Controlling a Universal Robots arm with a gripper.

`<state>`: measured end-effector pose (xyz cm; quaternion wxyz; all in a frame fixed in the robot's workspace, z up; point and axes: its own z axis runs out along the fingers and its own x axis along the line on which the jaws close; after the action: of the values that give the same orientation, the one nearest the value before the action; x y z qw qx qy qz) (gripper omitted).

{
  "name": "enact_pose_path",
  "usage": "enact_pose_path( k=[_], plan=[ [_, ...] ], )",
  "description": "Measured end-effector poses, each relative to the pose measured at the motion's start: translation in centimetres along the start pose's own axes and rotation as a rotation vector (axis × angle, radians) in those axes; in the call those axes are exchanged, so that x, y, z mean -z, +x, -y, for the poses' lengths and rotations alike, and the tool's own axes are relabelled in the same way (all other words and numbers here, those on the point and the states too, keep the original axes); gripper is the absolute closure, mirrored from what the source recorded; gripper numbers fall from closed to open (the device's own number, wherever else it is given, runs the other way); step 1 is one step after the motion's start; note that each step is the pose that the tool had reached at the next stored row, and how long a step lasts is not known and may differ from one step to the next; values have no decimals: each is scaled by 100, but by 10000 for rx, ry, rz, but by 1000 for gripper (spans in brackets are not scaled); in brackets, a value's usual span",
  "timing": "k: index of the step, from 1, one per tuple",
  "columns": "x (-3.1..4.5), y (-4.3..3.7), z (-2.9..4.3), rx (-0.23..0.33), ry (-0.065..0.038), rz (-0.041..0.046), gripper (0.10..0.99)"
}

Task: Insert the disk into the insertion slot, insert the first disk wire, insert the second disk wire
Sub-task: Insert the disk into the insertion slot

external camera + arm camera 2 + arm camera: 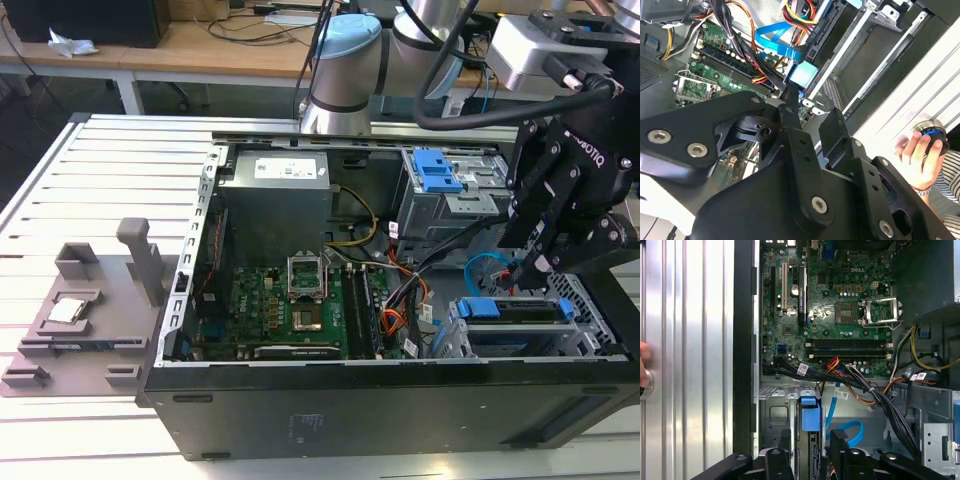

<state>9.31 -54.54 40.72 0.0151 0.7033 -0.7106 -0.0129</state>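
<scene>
One gripper (522, 268) tilted down over the seated disk (512, 311), jaws parted, empty

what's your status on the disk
gripper low over disk; disk sits in slot; blue wire loops close beside gripper

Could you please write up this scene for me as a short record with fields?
setting: open computer case on a slatted metal table
disk: in its blue carrier, apparently seated in the insertion slot
gripper: just above the disk, at the exterior view's right
first disk wire: orange and black bundle between motherboard and slot; plug end unclear
second disk wire: light-blue, looping beside the slot
person's hand: on a round knob outside the case
</scene>
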Motion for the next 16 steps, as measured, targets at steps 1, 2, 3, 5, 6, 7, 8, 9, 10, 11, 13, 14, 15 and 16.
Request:
enact_pose_path(
  k=[1, 2, 3, 5, 6, 7, 8, 9, 10, 11, 13, 14, 15, 16],
  plan=[
    [0, 0, 0, 0, 0, -1, 643],
    [0, 0, 0, 0, 0, -1, 659],
    [0, 0, 0, 0, 0, -1, 725],
    [-1, 0, 0, 0, 0, 0, 788],
    [-1, 0, 0, 0, 0, -1, 847],
    [-1, 0, 0, 0, 0, 0, 906],
    [-1, 0, 0, 0, 0, 0, 980],
    [-1, 0, 0, 0, 0, 0, 980],
    [-1, 0, 0, 0, 0, 0, 980],
    [-1, 0, 0, 0, 0, 0, 980],
    [-2, 0, 0, 0, 0, 0, 980],
    [-2, 0, 0, 0, 0, 0, 980],
    [-2, 0, 0, 0, 0, 0, 980],
    [-2, 0, 0, 0, 0, 0, 980]
  ],
)
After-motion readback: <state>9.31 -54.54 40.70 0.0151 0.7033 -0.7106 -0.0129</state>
